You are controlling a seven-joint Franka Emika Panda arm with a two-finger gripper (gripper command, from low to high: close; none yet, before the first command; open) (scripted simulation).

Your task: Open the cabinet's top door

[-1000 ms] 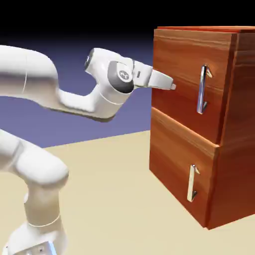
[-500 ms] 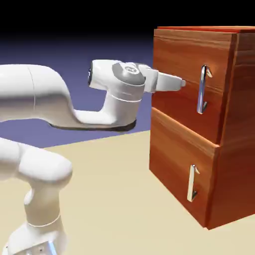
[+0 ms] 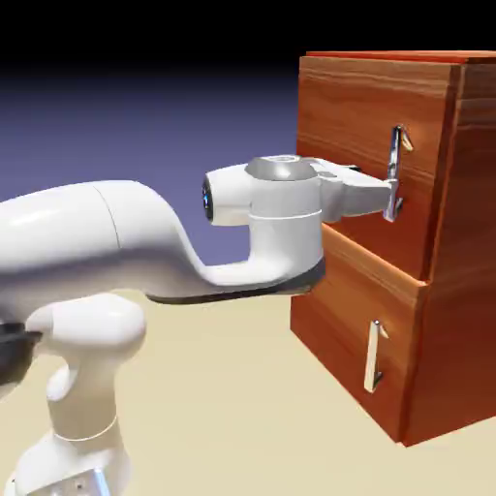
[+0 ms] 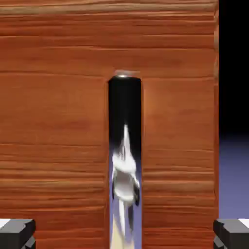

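Two stacked panels fronted the cabinet [image 3: 387, 242] on the counter [image 3: 223, 387] in the exterior view, and the hand [image 3: 387, 194] reached level to the lower end of the top door's [image 3: 349, 126] handle [image 3: 395, 172]. In the hand view, its fingertips [image 4: 17, 233] stood wide, the bar centred between them, ungripped. The approach looked done; next, I judged, came closing and pulling.

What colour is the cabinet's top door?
Reddish-brown wood grain on the top door, clearest in the hand view.
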